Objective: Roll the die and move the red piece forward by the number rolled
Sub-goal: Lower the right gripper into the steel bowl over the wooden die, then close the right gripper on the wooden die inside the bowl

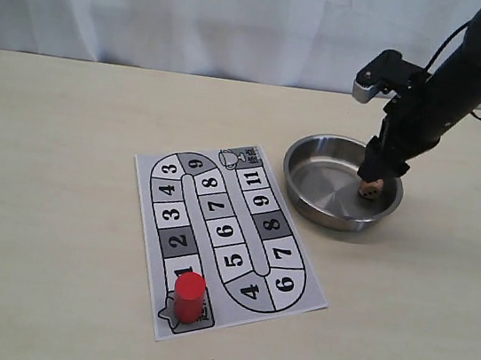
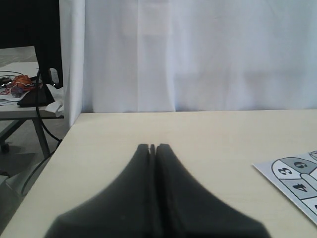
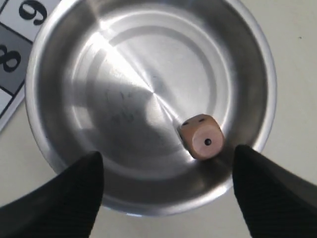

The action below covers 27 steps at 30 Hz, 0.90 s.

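A pale table (image 1: 63, 164) carries a printed game board (image 1: 234, 255) of numbered squares, with a steel bowl (image 1: 297, 192) just beside its far corner. The right gripper (image 1: 376, 174) hangs over the bowl with its fingers spread wide and holding nothing, while the left gripper (image 2: 153, 148) is held well above the bare table with its fingers pressed together, empty. The red piece (image 1: 189, 295) stands upright on the board's near end square next to square 1, and the die (image 3: 200, 136) lies loose on the bowl's floor close to the wall.

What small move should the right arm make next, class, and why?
Probably lower the right gripper and shut it on the die: the jaws stand open above the bowl, and the die lies loose inside, ungripped.
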Available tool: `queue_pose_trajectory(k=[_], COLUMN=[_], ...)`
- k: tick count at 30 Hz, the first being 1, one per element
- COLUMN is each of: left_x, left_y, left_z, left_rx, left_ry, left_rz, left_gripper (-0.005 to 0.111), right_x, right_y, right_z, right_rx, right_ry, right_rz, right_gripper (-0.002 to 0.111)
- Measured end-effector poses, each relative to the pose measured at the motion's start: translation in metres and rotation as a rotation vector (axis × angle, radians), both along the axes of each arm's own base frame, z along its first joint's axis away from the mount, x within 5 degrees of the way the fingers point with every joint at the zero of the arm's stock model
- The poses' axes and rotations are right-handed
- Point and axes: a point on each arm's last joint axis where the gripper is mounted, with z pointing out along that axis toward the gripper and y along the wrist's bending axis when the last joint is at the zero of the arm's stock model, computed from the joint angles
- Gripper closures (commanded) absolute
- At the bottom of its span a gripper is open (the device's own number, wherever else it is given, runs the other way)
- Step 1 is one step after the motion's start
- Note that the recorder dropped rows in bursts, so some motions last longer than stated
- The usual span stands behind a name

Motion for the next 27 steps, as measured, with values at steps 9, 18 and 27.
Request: queue_pose_trajectory(k=[9,18,27], left_x=[0.000,0.000,0.000], left_y=[0.000,0.000,0.000], left_z=[0.000,0.000,0.000], left_rx=[0.000,0.000,0.000], left_ry=[0.002,0.002,0.002], left_rz=[0.000,0.000,0.000], left_gripper=[0.107,0.107,0.107], right_x=[0.008,0.017,0.021], right_y=[0.007,0.005,-0.001], right_z=[-0.026,-0.041,-0.062], right_rx=[0.033,-0.008,-0.089], right_ry=[-0.007,-0.057,-0.037], right_rz=[0.147,0.156,0.197], right_gripper=[0.039,0.039,0.039])
